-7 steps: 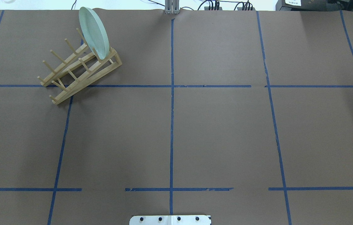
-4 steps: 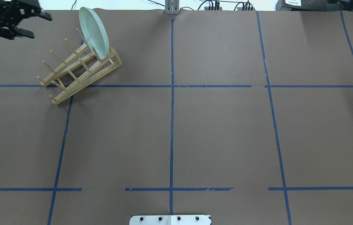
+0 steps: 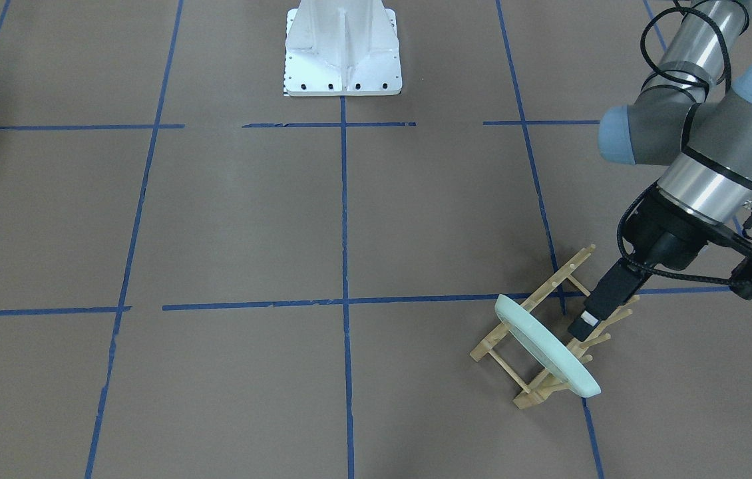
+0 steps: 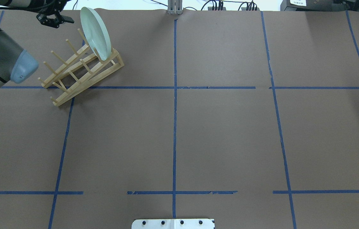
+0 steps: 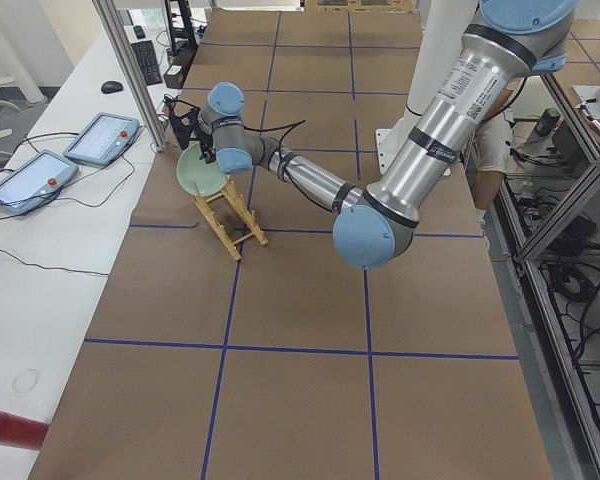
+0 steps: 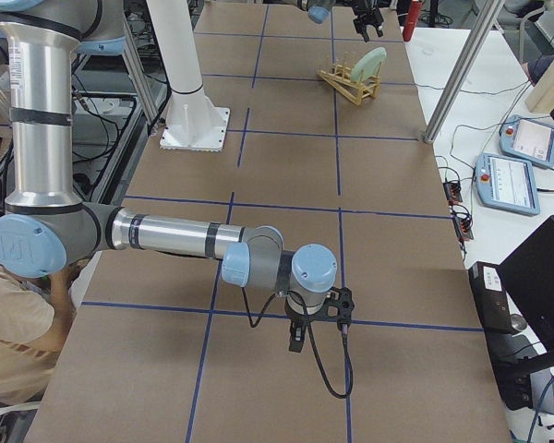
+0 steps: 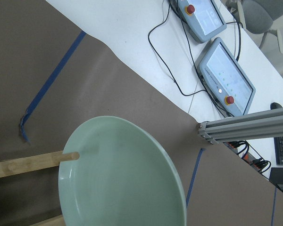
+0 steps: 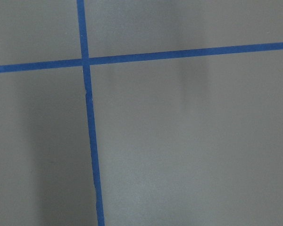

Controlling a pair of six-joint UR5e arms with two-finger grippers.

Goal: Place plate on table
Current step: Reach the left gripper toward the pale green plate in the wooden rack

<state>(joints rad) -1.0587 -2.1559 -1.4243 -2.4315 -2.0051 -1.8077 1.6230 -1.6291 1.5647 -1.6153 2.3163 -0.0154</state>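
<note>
The left gripper [image 4: 57, 20] has swung in from the far-left corner and now hangs just beside the upper rim of the plate [image 4: 95, 33], not touching it. Its fingers look spread apart and hold nothing. Just ahead of its fingertips, the pale green plate stands on edge in the end slot of a wooden rack [image 4: 81, 74], leaning back against the pegs, with the table [image 4: 224, 133] below. The plate looks stiff, smooth and probably slippery, light enough for one gripper, and liable to chip if dropped. I judge the best hold is on the free top rim, one finger on each face, well clear of the pegs. The right gripper [image 6: 298, 340] hangs low, well apart from all this. I cannot tell how its fingers stand.
</note>
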